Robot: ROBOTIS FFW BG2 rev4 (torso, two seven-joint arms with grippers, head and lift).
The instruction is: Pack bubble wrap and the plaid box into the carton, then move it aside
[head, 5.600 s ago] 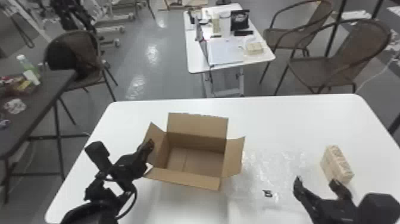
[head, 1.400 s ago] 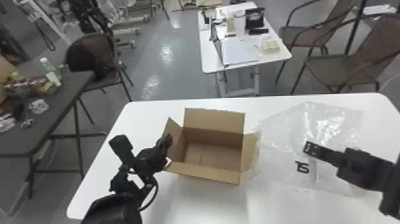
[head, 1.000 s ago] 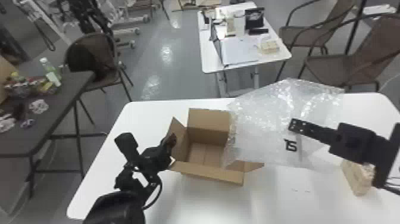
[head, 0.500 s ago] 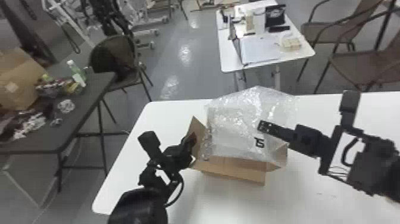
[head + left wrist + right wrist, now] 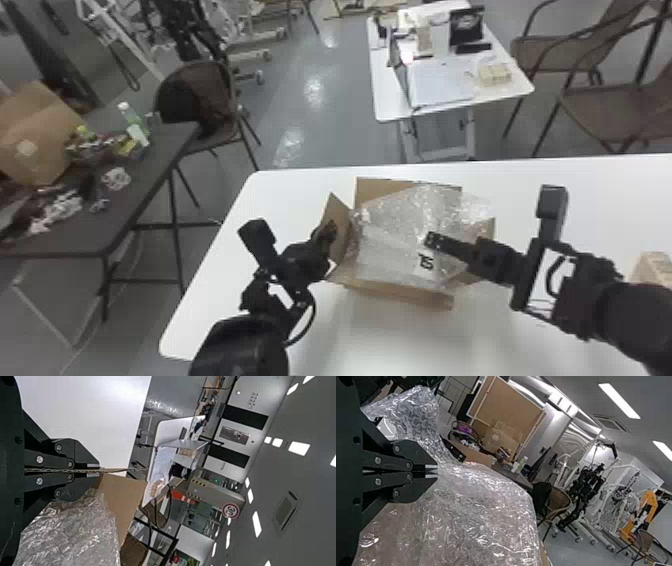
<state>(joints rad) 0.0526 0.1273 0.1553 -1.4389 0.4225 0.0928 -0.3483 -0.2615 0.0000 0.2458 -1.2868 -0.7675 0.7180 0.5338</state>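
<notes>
My left gripper (image 5: 327, 234) is at the left flap of the open brown carton (image 5: 400, 296). In the left wrist view the left gripper (image 5: 99, 470) is shut on that cardboard flap (image 5: 123, 499). Clear bubble wrap (image 5: 387, 245) lies spread across the carton's opening, hiding the inside. Above the carton, my right gripper (image 5: 431, 240) pinches the sheet; in the right wrist view the right gripper (image 5: 437, 471) is shut on the bubble wrap (image 5: 482, 514). Partly behind the right arm, the plaid box (image 5: 652, 267) sits on the table at the right.
The white table (image 5: 220, 305) carries the carton and plaid box. A dark side table (image 5: 145, 200) with a bottle and loose items stands at the left. Beyond the white table are a small white table (image 5: 385, 105) and several chairs.
The right gripper, earlier open near the plaid box, has closed on the bubble wrap and carried it left over the carton. The left gripper stays at the flap. The head view has shifted left.
</notes>
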